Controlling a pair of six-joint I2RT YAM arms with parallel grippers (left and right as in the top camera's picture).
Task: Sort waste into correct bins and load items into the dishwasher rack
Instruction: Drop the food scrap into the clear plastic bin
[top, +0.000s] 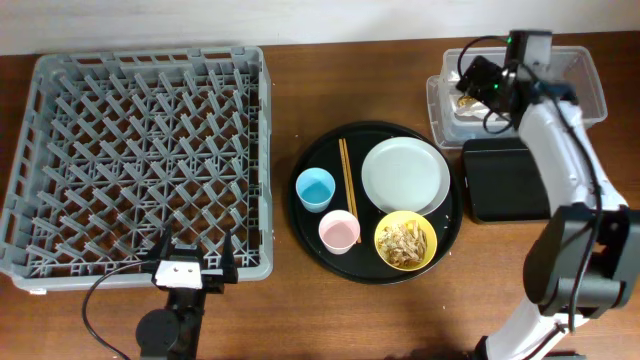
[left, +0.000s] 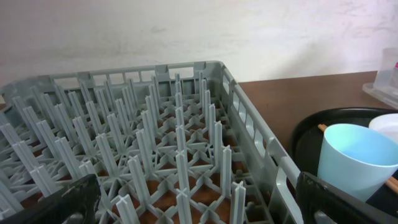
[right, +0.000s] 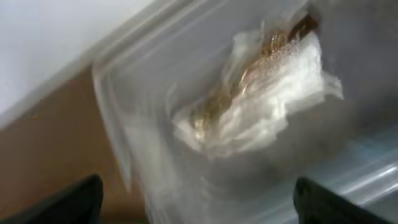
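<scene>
The crumpled white napkin with its brown-gold wrapper (right: 261, 93) lies inside the clear tub (top: 590, 85), also seen under my right gripper (top: 470, 85) in the overhead view. My right gripper (right: 196, 202) is open and empty just above the tub's left end. The black rectangular tray (top: 503, 180) sits in front of the tub. On the round black tray (top: 310, 215) are the white plate (top: 404, 176), yellow bowl (top: 405, 241) with food scraps, blue cup (top: 315, 189), pink cup (top: 339, 232) and chopsticks (top: 346, 175). My left gripper (top: 190, 268) is open at the grey rack's (top: 140, 155) front edge.
The rack (left: 155, 143) fills the left wrist view, with the blue cup (left: 354, 158) at right. The right arm stretches over the black rectangular tray's right side. Bare brown table lies between rack and round tray.
</scene>
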